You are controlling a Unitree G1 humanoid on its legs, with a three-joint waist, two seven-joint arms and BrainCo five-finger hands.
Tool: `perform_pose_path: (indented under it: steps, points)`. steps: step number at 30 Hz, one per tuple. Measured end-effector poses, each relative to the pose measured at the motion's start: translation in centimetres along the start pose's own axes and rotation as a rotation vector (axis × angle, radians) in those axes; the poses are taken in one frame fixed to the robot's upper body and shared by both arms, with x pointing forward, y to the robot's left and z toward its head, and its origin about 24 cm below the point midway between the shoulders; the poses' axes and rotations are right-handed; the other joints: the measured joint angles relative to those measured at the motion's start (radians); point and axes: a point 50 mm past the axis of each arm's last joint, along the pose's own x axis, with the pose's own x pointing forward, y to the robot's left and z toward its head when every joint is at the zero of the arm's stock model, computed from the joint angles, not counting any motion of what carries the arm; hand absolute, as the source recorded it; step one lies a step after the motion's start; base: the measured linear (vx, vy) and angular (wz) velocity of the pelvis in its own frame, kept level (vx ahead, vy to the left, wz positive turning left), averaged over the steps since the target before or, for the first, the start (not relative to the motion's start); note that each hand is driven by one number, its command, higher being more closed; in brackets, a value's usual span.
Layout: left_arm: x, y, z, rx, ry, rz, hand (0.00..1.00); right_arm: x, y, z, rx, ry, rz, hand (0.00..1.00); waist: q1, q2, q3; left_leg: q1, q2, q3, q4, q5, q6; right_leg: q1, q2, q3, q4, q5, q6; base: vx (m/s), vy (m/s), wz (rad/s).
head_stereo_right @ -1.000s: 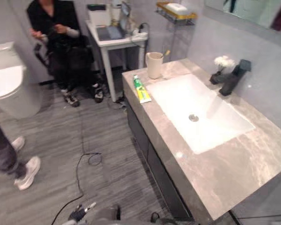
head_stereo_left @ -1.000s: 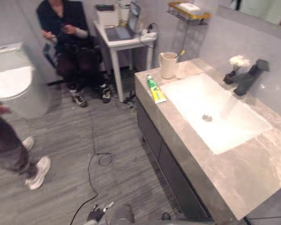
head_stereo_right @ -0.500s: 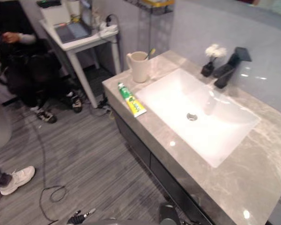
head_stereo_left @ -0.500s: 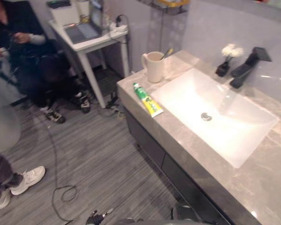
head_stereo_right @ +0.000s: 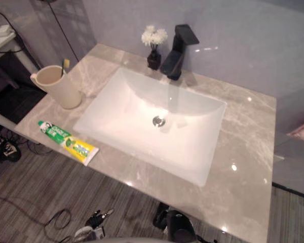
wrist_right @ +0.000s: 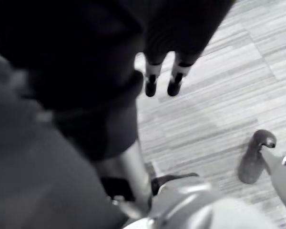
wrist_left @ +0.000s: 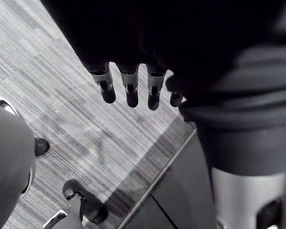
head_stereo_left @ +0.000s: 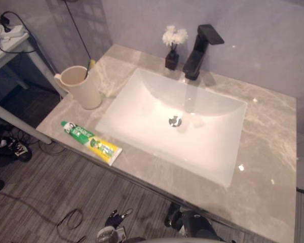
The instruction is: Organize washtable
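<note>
Two hands logged low, over the grey plank floor (wrist_left: 62, 95). Left hand (wrist_left: 129, 88): fingers hanging straight and loose, nothing in them. Right hand (wrist_right: 152, 78): likewise slack, grasping nothing. Both well apart from the task's things.

Next out, marble washtable (head_stereo_left: 273, 167), front edge nearest. Flat on it, left of the white sink (head_stereo_left: 142, 86) and just clear of its rim: toothpaste tube (head_stereo_left: 91, 143). Long axis roughly along the front edge, slightly skewed. Green capped end pointing left and a little toward the wall; yellow crimped end pointing right, toward the front edge.

Behind the tube, near but not touching: cream mug (head_stereo_left: 83, 88), upright, handle turned left, close beside the sink's left rim. Toothbrush (head_stereo_left: 90, 66) leaning inside it, yellow tip up.

Farthest back, at the sink's rear rim against the wall: small black vase (head_stereo_left: 172, 59) of white flowers, just beside the black faucet (head_stereo_left: 200, 48), spout over the basin.

Off to the left, beyond the counter end: white side table (head_stereo_left: 5, 50), dark shoe (head_stereo_left: 12, 150) on the floor below.
</note>
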Motion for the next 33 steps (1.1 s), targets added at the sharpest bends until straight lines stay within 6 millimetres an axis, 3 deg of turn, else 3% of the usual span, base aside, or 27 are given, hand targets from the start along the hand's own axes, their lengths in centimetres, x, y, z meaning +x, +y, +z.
perform_pose_path:
  steps: [1,3,4,5,6,8,9,10,11,13,16,20,27,32,33]
  points:
    - [0.0,0.0,0.0,0.012,0.001,-0.003,0.0,0.0,-0.3,-0.1,-0.001,0.018,-0.012,0.0,0.011,-0.001,0.0,-0.035,0.016,-0.001,0.085,0.0,0.0,0.005,0.005,0.018,-0.016,-0.004,0.006,0.29,-0.069,-0.36]
    - [0.0,-0.1,0.2,0.016,-0.012,-0.008,0.0,-0.1,-1.0,-0.3,0.003,0.019,-0.028,0.0,0.044,0.013,0.0,-0.172,0.108,-0.011,0.451,-0.006,-0.002,0.066,0.025,0.034,-0.092,0.032,0.003,0.25,-0.007,-0.63]
    - [0.0,0.0,0.1,-0.001,-0.012,0.0,0.0,0.0,-0.9,-0.3,0.004,0.019,-0.042,0.0,0.049,0.02,0.001,-0.227,0.151,-0.046,0.59,-0.02,0.019,0.097,0.027,0.05,-0.094,0.052,0.015,0.18,0.107,-0.87]
    - [-0.1,0.1,0.2,-0.006,-0.014,0.004,0.0,-0.1,-0.8,-0.2,0.007,0.014,-0.039,0.0,0.042,0.019,0.001,-0.286,0.165,-0.115,0.655,-0.041,0.048,0.126,0.021,0.076,-0.096,0.058,0.025,0.18,0.172,-0.79]
    - [-0.1,0.0,0.2,-0.007,-0.017,0.002,0.0,-0.1,-0.8,-0.1,0.004,0.006,-0.038,0.0,0.041,0.018,0.002,-0.307,0.166,-0.149,0.661,-0.055,0.054,0.14,0.015,0.093,-0.096,0.06,0.032,0.11,0.207,-0.69]
    - [-0.2,0.3,0.0,-0.016,-0.025,0.01,0.0,-0.2,-1.2,-0.2,-0.014,-0.007,-0.039,0.0,0.043,0.01,-0.007,-0.353,0.165,-0.243,0.561,-0.095,0.053,0.159,0.0,0.163,-0.076,0.051,0.059,-0.01,0.232,-0.87]
    - [-0.3,0.8,-0.5,-0.025,-0.019,0.023,0.0,-0.2,-1.2,-0.2,-0.05,-0.016,-0.027,0.0,0.058,0.018,-0.024,-0.339,0.16,-0.32,0.406,-0.121,0.046,0.144,0.001,0.237,-0.051,0.036,0.094,-0.07,0.314,-1.73]
    - [-0.8,1.3,-2.1,-0.031,0.022,0.038,0.0,-0.1,-1.4,0.6,-0.088,-0.042,-0.019,0.0,0.086,0.047,-0.083,-0.268,0.129,-0.386,0.222,-0.189,0.033,0.098,0.022,0.331,-0.048,0.052,0.127,-0.04,0.326,-1.81]
    - [-0.9,1.7,-2.3,-0.027,0.028,0.048,0.0,-0.1,-1.1,0.7,-0.1,-0.046,-0.009,0.0,0.086,0.043,-0.103,-0.246,0.105,-0.383,0.162,-0.199,0.054,0.081,0.024,0.363,-0.056,0.069,0.143,0.04,0.289,-1.41]
    - [-1.0,2.9,-2.5,-0.03,0.034,0.081,0.0,-0.2,-0.6,-0.4,-0.111,-0.006,0.018,0.0,0.081,-0.013,-0.105,-0.221,0.043,-0.365,0.077,-0.142,0.076,0.086,0.007,0.464,-0.097,0.098,0.153,0.1,0.2,-0.37]
    - [-1.3,3.8,-3.4,-0.018,0.07,0.101,0.0,-0.3,-0.4,-1.1,-0.109,0.017,0.027,0.0,0.06,-0.029,-0.116,-0.144,-0.022,-0.349,-0.056,-0.074,0.097,0.108,-0.043,0.49,-0.13,0.124,0.165,0.09,0.182,-0.01]
    - [-1.2,3.5,-3.2,0.013,0.068,0.081,0.0,-0.1,-0.3,-0.1,-0.114,-0.007,0.029,0.0,0.06,-0.015,-0.118,-0.115,-0.054,-0.322,-0.094,-0.064,0.106,0.102,-0.063,0.528,-0.132,0.133,0.179,0.07,0.133,-0.24]
    - [-1.1,3.4,-3.3,0.043,0.077,0.072,0.0,0.0,-0.3,-0.1,-0.129,-0.002,0.028,0.0,0.048,-0.015,-0.111,-0.07,-0.064,-0.272,-0.11,-0.064,0.107,0.098,-0.058,0.579,-0.123,0.139,0.186,0.04,0.03,-0.3]
    - [-1.1,3.4,-3.4,0.042,0.086,0.073,0.0,0.1,0.6,0.8,-0.14,-0.028,0.057,0.0,0.038,-0.017,-0.059,-0.054,-0.064,-0.209,-0.109,-0.062,0.111,0.007,-0.048,0.558,0.049,0.137,0.184,-0.05,0.032,-0.4]
    - [-1.1,3.3,-3.3,0.041,0.08,0.07,0.0,0.1,0.9,1.0,-0.142,-0.036,0.067,0.0,0.039,-0.015,-0.052,-0.054,-0.062,-0.185,-0.116,-0.055,0.136,-0.026,-0.062,0.515,0.122,0.109,0.163,-0.07,0.037,0.03]
